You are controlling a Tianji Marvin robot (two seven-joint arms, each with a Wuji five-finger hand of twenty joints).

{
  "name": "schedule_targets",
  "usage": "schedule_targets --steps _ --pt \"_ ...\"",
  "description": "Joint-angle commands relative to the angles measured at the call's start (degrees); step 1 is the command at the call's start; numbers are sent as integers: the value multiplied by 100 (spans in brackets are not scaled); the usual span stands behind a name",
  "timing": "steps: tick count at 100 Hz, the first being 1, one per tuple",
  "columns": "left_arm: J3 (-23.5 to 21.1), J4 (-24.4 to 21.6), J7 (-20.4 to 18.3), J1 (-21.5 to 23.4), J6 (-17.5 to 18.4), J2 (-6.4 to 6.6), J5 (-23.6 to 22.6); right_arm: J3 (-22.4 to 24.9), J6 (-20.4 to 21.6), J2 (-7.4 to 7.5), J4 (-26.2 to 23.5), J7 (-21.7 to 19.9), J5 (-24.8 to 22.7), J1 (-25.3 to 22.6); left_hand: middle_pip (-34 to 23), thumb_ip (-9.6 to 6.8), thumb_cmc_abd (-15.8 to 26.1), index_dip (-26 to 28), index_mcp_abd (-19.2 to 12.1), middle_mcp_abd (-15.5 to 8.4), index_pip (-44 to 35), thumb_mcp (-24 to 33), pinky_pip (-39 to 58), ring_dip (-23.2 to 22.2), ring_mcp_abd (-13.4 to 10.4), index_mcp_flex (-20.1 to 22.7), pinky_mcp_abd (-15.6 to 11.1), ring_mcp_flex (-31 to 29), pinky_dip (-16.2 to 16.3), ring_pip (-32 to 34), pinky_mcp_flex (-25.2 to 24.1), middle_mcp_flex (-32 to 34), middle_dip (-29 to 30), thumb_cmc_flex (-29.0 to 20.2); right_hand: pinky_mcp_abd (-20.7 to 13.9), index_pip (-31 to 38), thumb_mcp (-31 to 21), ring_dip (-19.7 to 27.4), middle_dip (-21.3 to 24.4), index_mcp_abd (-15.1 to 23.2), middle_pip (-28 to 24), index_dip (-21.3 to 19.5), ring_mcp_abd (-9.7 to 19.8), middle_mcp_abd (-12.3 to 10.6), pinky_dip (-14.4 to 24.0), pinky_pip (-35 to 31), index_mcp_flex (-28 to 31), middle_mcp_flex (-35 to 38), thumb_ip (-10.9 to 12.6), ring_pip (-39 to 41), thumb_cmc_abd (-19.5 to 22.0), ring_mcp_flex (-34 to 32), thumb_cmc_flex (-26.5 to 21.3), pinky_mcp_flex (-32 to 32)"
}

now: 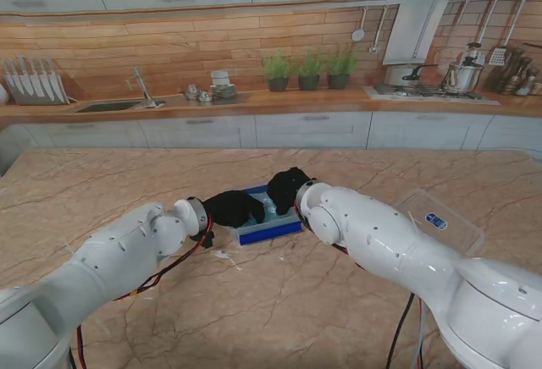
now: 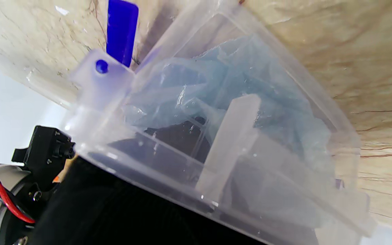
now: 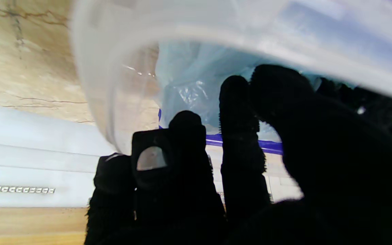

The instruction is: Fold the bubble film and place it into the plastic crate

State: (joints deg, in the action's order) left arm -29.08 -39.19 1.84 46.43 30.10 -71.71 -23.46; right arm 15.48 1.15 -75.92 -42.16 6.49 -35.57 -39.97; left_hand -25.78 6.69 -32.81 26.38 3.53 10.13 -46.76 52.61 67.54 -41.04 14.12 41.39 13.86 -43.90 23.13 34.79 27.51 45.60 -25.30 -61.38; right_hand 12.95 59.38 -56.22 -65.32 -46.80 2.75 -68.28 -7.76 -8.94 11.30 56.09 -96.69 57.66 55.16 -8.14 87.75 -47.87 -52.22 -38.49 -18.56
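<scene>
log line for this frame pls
stage: packing | bubble film: inside plastic crate | left hand: at crate, grip unclear | right hand: fingers over crate rim, grip unclear | crate lid: on table, robot's right

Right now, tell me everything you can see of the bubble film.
The bubble film is a pale blue, translucent, crinkled sheet, bunched in loose folds rather than flat. It lies inside the clear crate with blue latches, at mid-table. The right hand reaches into the crate with its fingers at the film; whether it grips it is unclear. The left hand rests at the crate's left end.
</scene>
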Motion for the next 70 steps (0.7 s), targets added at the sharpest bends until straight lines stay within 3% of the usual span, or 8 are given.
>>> schedule_targets --steps 1,8,25,36,49,70 --pt "23 56 89 -1 87 7 -120 12 3 37 -27 -29 3 -158 -82 60 -421 -155 -126 -48 -109 136 -205 83 -78 -219 -114 283 398 9 -42 -280 207 323 -445 78 -15 -101 -160 -24 -545 -49 -29 644 201 483 45 154 -84 -164 -134 136 -194 -143" --pt "24 49 176 0 139 8 -187 84 7 61 -80 44 -20 -187 -33 -8 -456 -186 -72 5 -7 166 -355 409 -146 -357 -120 605 520 242 -169 -467 225 703 -448 71 -12 -94 -159 -10 -537 -59 -13 626 199 483 37 150 -83 -173 -118 125 -178 -166" --pt "-9 -37 543 21 199 36 -498 313 55 113 -205 290 -77 -257 27 -41 -383 -191 -33 40 201 89 -513 619 -113 -586 -1 953 535 260 -563 -793 248 1174 -464 63 -20 -67 -150 22 -506 -87 16 580 184 492 28 149 -84 -197 -116 108 -158 -213" --pt "-81 -100 937 92 201 27 -729 412 45 131 -251 393 -104 -283 12 18 -346 -160 -66 33 211 28 -544 653 -72 -617 172 1008 571 281 -797 -806 241 1290 -474 55 -24 -44 -142 24 -486 -102 25 557 171 493 27 149 -90 -207 -101 101 -145 -233" --pt "-190 -262 1144 183 162 76 -922 501 12 144 -297 438 -91 -322 0 126 -339 -146 -94 13 167 -73 -526 681 -67 -619 256 988 624 300 -883 -770 233 1341 -471 45 -27 -18 -138 45 -476 -121 32 550 158 492 14 150 -94 -211 -94 101 -142 -235" --pt "-477 -498 1342 348 144 121 -1023 641 -28 199 -450 485 -128 -389 41 79 -301 -163 -83 2 202 -43 -607 722 -49 -685 296 1159 638 227 -1087 -873 238 1559 -474 40 -26 1 -136 47 -471 -132 39 547 149 489 15 147 -96 -212 -104 100 -138 -245"
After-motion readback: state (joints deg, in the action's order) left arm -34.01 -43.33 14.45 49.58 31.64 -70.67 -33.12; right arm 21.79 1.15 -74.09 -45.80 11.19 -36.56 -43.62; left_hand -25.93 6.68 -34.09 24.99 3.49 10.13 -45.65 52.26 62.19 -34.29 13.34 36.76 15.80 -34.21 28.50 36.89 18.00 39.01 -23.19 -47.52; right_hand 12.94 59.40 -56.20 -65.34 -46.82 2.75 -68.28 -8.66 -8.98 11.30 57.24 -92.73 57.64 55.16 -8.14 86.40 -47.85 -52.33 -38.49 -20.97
